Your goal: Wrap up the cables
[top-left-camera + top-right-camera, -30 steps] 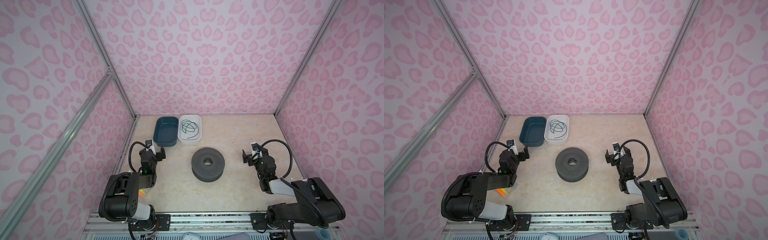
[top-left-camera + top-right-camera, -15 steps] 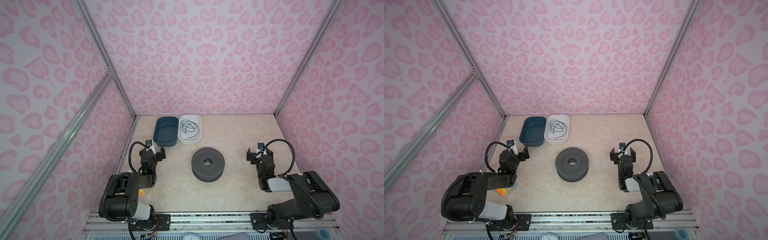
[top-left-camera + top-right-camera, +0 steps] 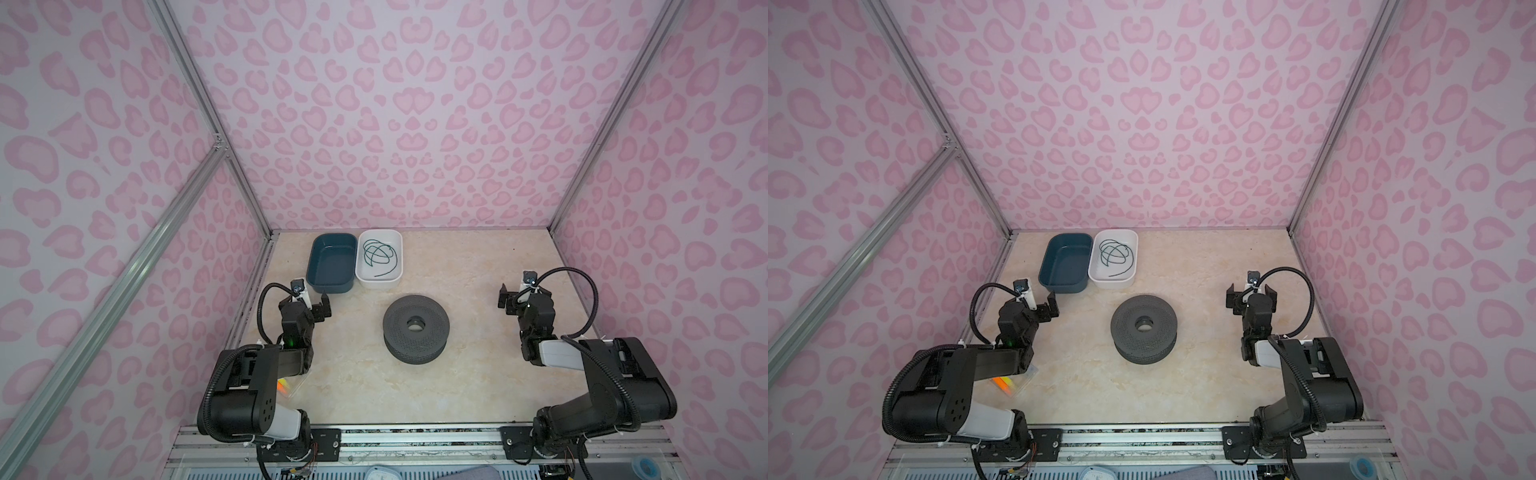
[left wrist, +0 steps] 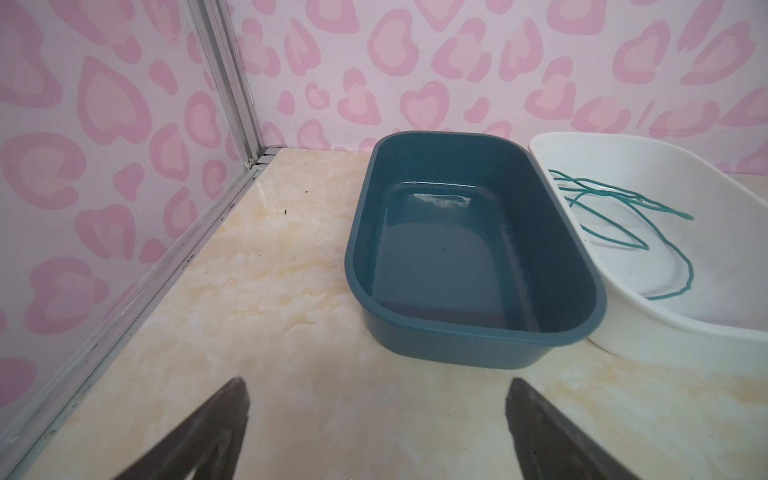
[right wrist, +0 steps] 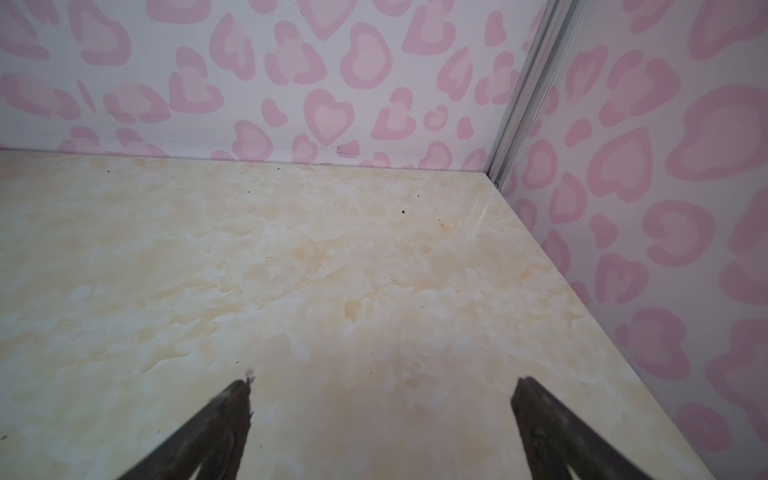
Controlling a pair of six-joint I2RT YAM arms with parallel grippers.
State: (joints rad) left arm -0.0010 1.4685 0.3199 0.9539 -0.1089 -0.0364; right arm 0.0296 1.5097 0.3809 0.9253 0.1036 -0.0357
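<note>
The thin dark green cable (image 3: 379,255) lies in loose loops in the smooth, white, rounded tub (image 3: 379,284) at the marbled worktop's (image 3: 457,374) back. Left fingers (image 4: 224,419) and right fingers (image 5: 226,419) stand spread, holding nothing.

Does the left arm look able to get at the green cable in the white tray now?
Probably yes. The left gripper is open and empty, and the dark green cable lies loose in the uncovered white tray. The blue tray stands partly between them.
</note>
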